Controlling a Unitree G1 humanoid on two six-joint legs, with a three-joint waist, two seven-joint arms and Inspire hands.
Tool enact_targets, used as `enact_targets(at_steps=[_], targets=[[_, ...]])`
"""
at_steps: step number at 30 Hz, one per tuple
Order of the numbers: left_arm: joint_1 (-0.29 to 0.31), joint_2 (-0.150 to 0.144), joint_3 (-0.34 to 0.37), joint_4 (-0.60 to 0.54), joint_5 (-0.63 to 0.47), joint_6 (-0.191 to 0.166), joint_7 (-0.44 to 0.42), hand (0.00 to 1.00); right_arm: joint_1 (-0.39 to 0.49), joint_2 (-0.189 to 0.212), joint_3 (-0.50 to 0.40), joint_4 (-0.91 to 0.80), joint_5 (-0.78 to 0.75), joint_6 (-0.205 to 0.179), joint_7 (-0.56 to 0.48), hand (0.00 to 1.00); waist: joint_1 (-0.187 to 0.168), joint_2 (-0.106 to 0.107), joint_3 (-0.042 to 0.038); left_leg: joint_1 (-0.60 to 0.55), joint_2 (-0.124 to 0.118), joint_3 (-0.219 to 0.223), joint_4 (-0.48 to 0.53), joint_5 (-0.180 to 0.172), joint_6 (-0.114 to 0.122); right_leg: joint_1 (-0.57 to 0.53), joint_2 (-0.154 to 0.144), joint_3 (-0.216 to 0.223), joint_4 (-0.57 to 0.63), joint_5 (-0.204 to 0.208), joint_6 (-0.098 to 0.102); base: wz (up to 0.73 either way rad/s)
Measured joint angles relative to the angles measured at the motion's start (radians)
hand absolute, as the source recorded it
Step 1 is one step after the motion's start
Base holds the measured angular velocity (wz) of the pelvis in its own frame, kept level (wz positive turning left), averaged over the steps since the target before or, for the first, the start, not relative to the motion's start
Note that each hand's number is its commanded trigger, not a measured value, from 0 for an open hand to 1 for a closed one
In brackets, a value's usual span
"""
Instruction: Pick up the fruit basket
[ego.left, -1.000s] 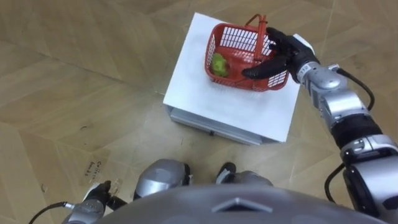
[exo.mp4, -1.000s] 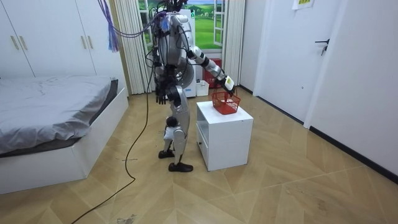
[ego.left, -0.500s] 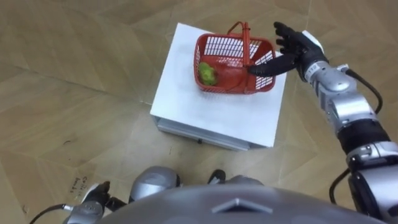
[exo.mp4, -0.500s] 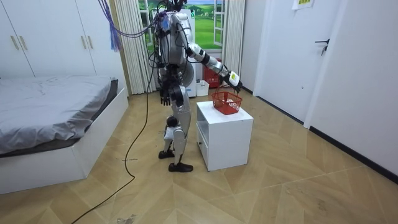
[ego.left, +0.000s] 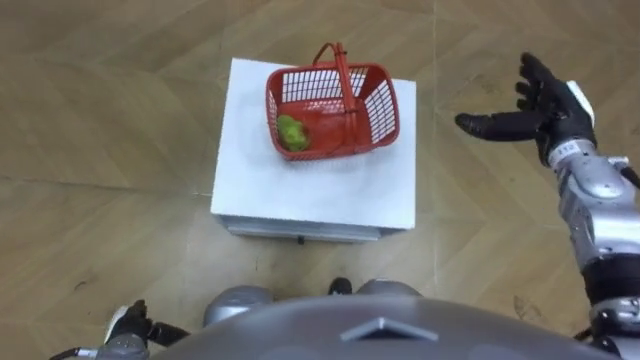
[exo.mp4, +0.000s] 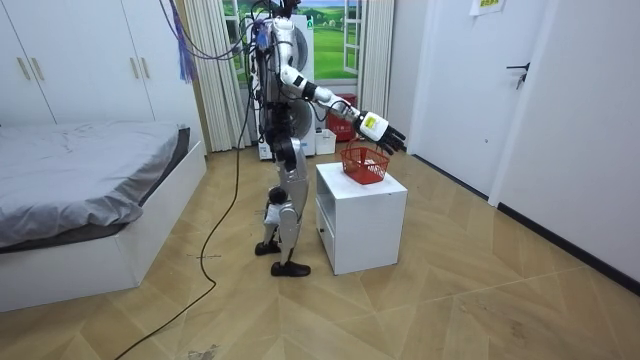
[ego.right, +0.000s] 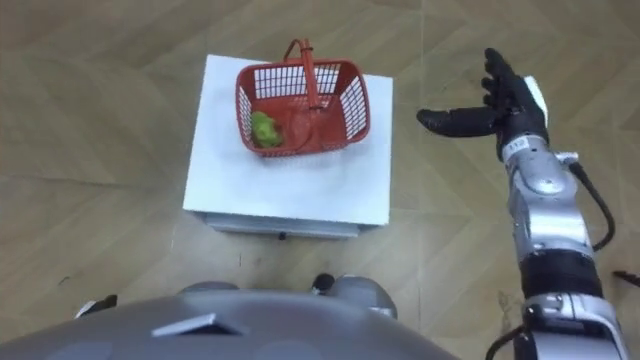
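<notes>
The fruit basket (ego.left: 331, 101) stands on the white bench (ego.left: 316, 190), toward the far edge, at about 12 o'clock from where you stand close against the bench's near side. Its handle (ego.left: 345, 75) is upright, arching over the middle. A green fruit (ego.left: 291, 133) lies inside at the basket's 9 o'clock end.

Your right hand (ego.left: 535, 105) hangs in the air at roughly 3 o'clock from the basket, well apart from it and off the bench's edge, fingers spread and straight, thumb pointing back toward the basket, holding nothing. Your left hand (ego.left: 127, 327) shows low at 7 o'clock beside your body; whether its fingers are curled you cannot tell.

Material notes: red plastic lattice, thin ribs, open mesh walls, rounded rectangular rim. Judged light and fairly stiff, with some flex in the walls. The bench top is smooth and white, so the basket would likely slide if nudged sideways.

Best hold, by judgement: curl the fingers under the top of the handle at its middle. The fruit sits off-centre, so expect the basket to tip toward that end and the fruit to roll.
</notes>
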Motion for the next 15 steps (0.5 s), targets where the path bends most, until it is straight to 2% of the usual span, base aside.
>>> enact_targets(at_steps=[5,9,10,12,14,15], targets=[[0.001,0.0,0.019,-0.018,0.008,-0.004,0.035,0.0,0.054,0.0,-0.104,0.137,0.02,0.001,-0.047,0.0,-0.047,0.0,0.0011,0.023,0.001,0.002,-0.006,0.0,0.0,0.022,0.006,0.017,-0.016,0.0,0.0,-0.07],[-0.003,0.004,0.029,-0.018,0.01,-0.005,0.047,0.0,0.09,0.009,-0.111,0.289,-0.019,-0.002,-0.081,0.0,-0.047,0.009,0.0032,0.046,0.005,0.024,-0.017,0.0,0.0,0.038,0.017,0.028,-0.029,0.002,-0.002,-0.13],[-0.006,0.004,0.029,-0.015,0.01,-0.006,0.048,0.0,0.104,0.019,-0.11,0.346,-0.034,0.0,-0.084,0.0,-0.044,0.014,0.0037,0.05,0.007,0.024,-0.02,0.0,-0.001,0.038,0.019,0.035,-0.029,0.004,-0.003,-0.11],[-0.006,-0.001,0.03,-0.007,0.009,-0.006,0.048,0.0,0.128,0.037,-0.111,0.432,-0.048,0.001,-0.087,0.0,-0.046,0.025,-0.0016,0.053,0.008,0.023,-0.024,-0.001,-0.001,0.04,0.021,0.037,-0.028,0.004,-0.004,-0.04],[-0.011,-0.01,0.036,-0.009,0.014,-0.008,0.054,0.0,0.145,0.061,-0.111,0.512,-0.057,0.002,-0.091,0.0,-0.047,0.034,0.0004,0.054,0.009,0.024,-0.026,-0.001,-0.001,0.039,0.024,0.039,-0.027,0.004,-0.004,0.0],[-0.014,-0.02,0.047,-0.007,0.021,-0.01,0.068,0.0,0.157,0.082,-0.111,0.544,-0.061,0.004,-0.092,0.0,-0.046,0.045,0.0007,0.054,0.012,0.024,-0.032,-0.002,-0.003,0.035,0.027,0.039,-0.027,0.005,-0.006,0.0]])
